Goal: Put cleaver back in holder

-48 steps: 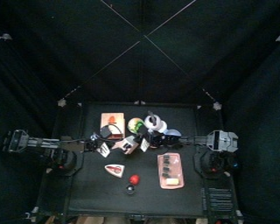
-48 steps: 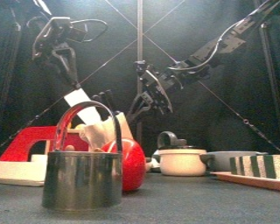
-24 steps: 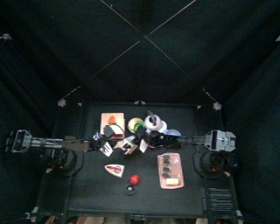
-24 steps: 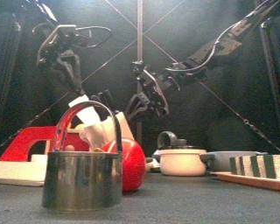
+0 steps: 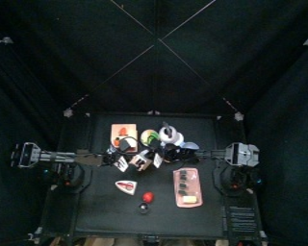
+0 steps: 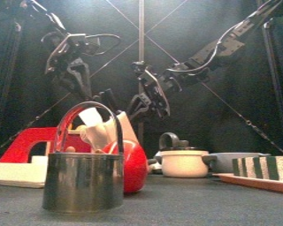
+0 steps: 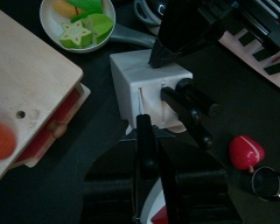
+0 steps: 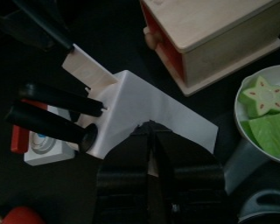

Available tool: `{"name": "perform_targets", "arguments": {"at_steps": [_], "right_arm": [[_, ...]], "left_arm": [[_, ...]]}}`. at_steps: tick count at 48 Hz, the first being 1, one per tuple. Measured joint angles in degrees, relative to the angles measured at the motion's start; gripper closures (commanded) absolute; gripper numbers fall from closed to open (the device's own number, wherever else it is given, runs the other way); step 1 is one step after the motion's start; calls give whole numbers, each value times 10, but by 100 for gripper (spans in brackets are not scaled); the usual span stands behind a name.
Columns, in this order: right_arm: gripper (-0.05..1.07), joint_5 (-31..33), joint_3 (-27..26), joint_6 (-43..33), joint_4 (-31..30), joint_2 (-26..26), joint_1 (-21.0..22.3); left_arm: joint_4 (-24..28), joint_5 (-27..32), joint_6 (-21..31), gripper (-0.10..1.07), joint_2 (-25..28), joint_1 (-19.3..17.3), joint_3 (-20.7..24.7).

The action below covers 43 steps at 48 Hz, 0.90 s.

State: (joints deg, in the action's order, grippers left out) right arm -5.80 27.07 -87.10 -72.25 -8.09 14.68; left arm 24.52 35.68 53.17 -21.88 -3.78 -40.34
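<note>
Left gripper [image 5: 123, 152] close over the holder [image 8: 154, 109], grip unreadable (black fingers merge with the black handles there). Cleaver [image 8: 87, 68] at the holder's slotted end, pale blade against it, mid-table between both arms. Right gripper [image 8: 154, 133] clamped tight on the holder's pale side; bowl of green toy fruit [image 8: 269, 109] nearby.
</note>
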Motion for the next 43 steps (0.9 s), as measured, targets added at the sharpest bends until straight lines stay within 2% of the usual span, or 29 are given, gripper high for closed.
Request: {"name": "perform_targets", "arguments": {"at_steps": [8, 15, 43], "right_arm": [[77, -1, 0, 0, 0, 0, 0], [77, 0, 0, 0, 0, -1, 0], [77, -1, 0, 0, 0, -1, 0]], "left_arm": [[0, -14, 1, 22, 1, -1, 0], [1, -25, 1, 14, 1, -2, 0], [2, -41, 4, 13, -4, -4, 0]]}}
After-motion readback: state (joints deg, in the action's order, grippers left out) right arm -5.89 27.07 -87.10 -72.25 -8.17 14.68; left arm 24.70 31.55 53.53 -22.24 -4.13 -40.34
